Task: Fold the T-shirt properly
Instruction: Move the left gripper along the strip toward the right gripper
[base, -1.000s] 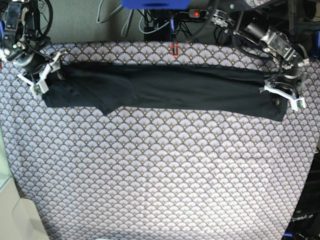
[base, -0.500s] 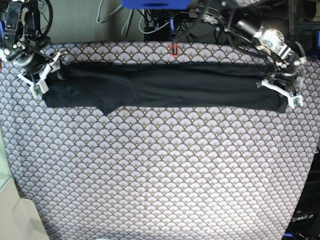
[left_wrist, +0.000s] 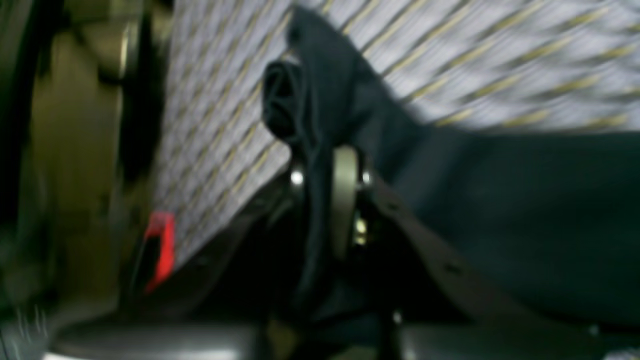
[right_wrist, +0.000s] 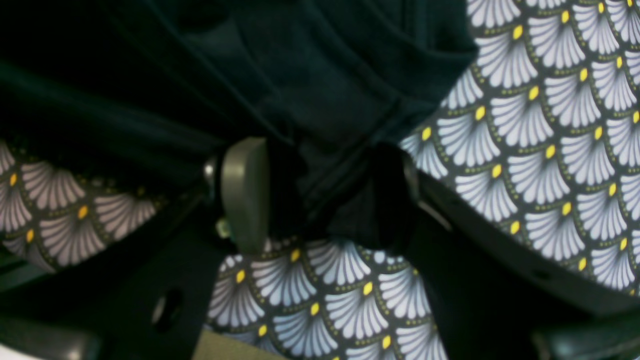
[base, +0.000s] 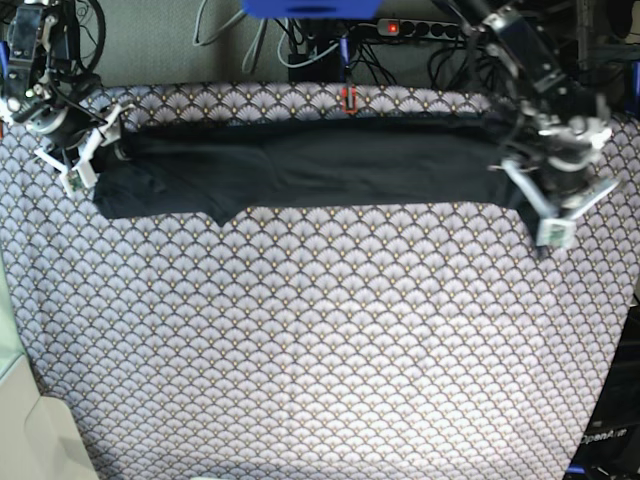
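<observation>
Where the base view reaches its 5 o'clock corner, pale lettering (base: 606, 436) on dark gear seems to read "OpenArm", cut by the frame edge; no other writing is legible. The T-shirt (base: 300, 168) lies as a long dark band across the far part of the scale-patterned tablecloth (base: 320, 340), running from 9 to 3 o'clock. A small red clip (base: 349, 98) sits on the cloth's far edge at 12 o'clock. The left gripper (base: 545, 205) is at the band's 3 o'clock end, with cloth bunched at its white fingers; the right gripper (base: 85, 150) is at the 9 o'clock end, its tips against the fabric. Arms and cables hide the table's far corners.

In the left wrist view, heavily blurred, the left gripper (left_wrist: 320, 200) is clamped tight on a gathered fold of the T-shirt (left_wrist: 525, 210), which stands up between the pads and spreads toward 3 o'clock. A red blur (left_wrist: 160, 245) at 8 o'clock is probably the clip. No label can be made out.

In the right wrist view, the right gripper (right_wrist: 320, 195) stands wide, its pale pad (right_wrist: 245, 192) to one side of a thick bunch of the T-shirt (right_wrist: 310, 75); the other finger is lost in shadow, so whether it is grasping the cloth cannot be told. The tablecloth (right_wrist: 540, 140) shows sharply at 3 and 6 o'clock.
</observation>
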